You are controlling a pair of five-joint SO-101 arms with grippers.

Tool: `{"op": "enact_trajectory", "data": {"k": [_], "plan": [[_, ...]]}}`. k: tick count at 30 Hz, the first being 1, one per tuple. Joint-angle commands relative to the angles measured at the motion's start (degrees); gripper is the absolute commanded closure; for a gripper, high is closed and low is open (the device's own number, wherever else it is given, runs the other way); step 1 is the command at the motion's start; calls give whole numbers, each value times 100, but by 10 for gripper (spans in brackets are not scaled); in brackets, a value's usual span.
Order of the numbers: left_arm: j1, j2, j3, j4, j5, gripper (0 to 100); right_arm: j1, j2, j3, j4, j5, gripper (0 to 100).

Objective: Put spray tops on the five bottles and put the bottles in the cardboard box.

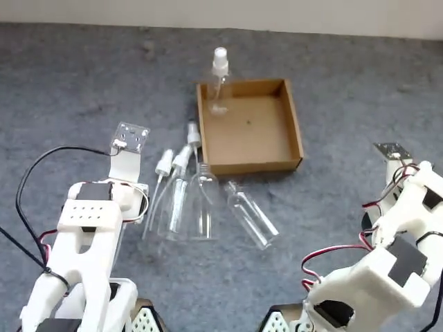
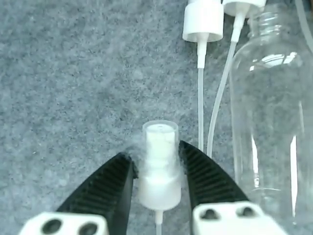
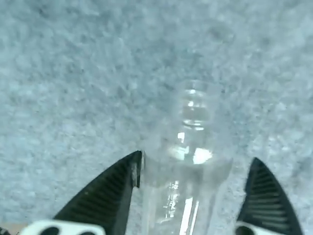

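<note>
1. Your left pincer point(image 2: 156, 159) is clamped on a white spray top point(image 2: 159, 171), with one black finger on each side. The top's thin tube runs off the picture's edge.
2. Just past it lies another spray top point(image 2: 203, 22) with a long tube. A third top point(image 2: 242, 7) next to it is cut off at the edge. Beside them lies a wide clear bottle point(image 2: 266, 112).
3. Your right pincer point(image 3: 195, 164) sits around a bare bottle point(image 3: 188, 147) with no top on. The bottle is see-through and blurry, but the pincer is still open and does not grip it yet.
4. From above, the cardboard box point(image 1: 294, 131) sits in the middle of the grey carpet point(image 1: 83, 83). A capped bottle point(image 1: 220, 79) stands in its far left corner.
5. In front of the box, bottles and tops lie close together. They are see-through, so it is hard to tell which tops are on.
6. A slim bottle point(image 1: 252, 216) lies a little apart from them, with no top.
</note>
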Motion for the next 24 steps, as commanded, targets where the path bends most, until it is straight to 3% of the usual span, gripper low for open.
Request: {"op": "enact_trajectory", "data": {"k": [1, 7, 13, 20, 24], "plan": [[101, -136, -31, -79, 62, 996, 66, -66, -321, -119, 35, 836], [101, -127, -31, -70, 62, 996, -57, -92, -743, -48, -9, 916], [101, -154, -75, -88, 62, 996, -268, -145, -1771, 822, -730, 995], [84, -154, -998, 202, 290, 996, -1534, -1807, -2404, 1613, -1714, 995], [101, -154, -2088, 835, 378, 996, -2580, -3292, -1534, 1508, -2365, 995]]}}
